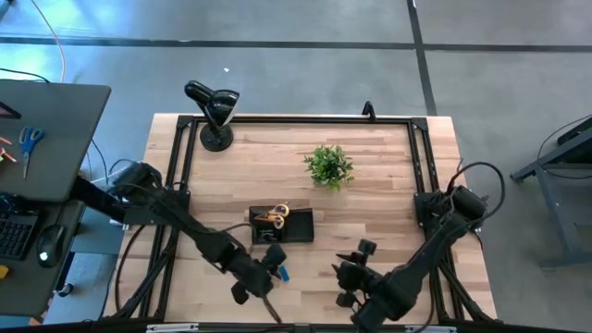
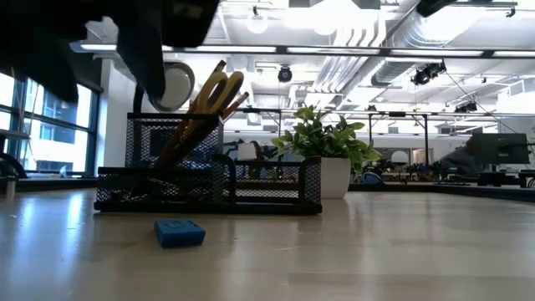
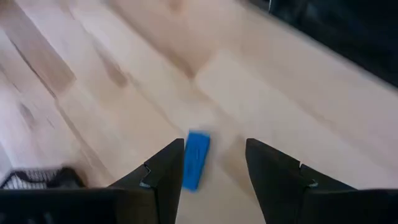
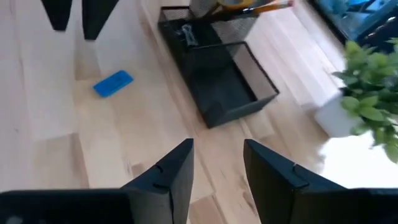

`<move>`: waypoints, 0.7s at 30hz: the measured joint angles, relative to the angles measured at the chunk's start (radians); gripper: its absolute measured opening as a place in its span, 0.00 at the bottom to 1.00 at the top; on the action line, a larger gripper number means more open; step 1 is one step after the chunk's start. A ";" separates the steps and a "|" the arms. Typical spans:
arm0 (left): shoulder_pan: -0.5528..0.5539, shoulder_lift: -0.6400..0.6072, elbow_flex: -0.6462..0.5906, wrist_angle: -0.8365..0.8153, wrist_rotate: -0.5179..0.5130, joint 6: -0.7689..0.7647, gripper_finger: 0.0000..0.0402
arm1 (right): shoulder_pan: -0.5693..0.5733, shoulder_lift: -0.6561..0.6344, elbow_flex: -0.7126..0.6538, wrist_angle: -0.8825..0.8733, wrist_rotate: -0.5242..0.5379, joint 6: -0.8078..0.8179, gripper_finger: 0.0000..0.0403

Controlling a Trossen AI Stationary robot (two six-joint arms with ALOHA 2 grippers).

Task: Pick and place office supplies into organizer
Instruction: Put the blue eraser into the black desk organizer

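Bare wooden tabletop (image 1: 388,213) is lying open between the black mesh organizer (image 1: 294,227) and the green potted plant (image 1: 328,166); the black gooseneck lamp (image 1: 215,111) is blocking the far left corner.

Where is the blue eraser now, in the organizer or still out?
Out: the blue eraser lies on the table in front of the organizer, below the open left hand.

Low view: the left gripper (image 2: 142,50) is cut off by the top edge — only dark, blurred shapes hang above the organizer (image 2: 209,196), fingers not readable. Small dark items in the organizer's low compartment (image 4: 186,34) are too small to identify in the right wrist view. Potted plant (image 4: 364,81) is cropped by the edge there — blurred.
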 joint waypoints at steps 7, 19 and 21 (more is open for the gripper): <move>0.058 0.123 0.154 -0.168 0.074 0.059 0.40 | 0.047 0.001 0.000 -0.087 0.006 0.116 0.33; 0.144 0.287 0.305 -0.349 0.126 0.096 0.40 | 0.079 0.002 0.000 -0.181 0.027 0.199 0.33; 0.143 0.290 0.306 -0.353 0.123 0.107 0.40 | 0.079 0.002 0.000 -0.180 0.028 0.199 0.33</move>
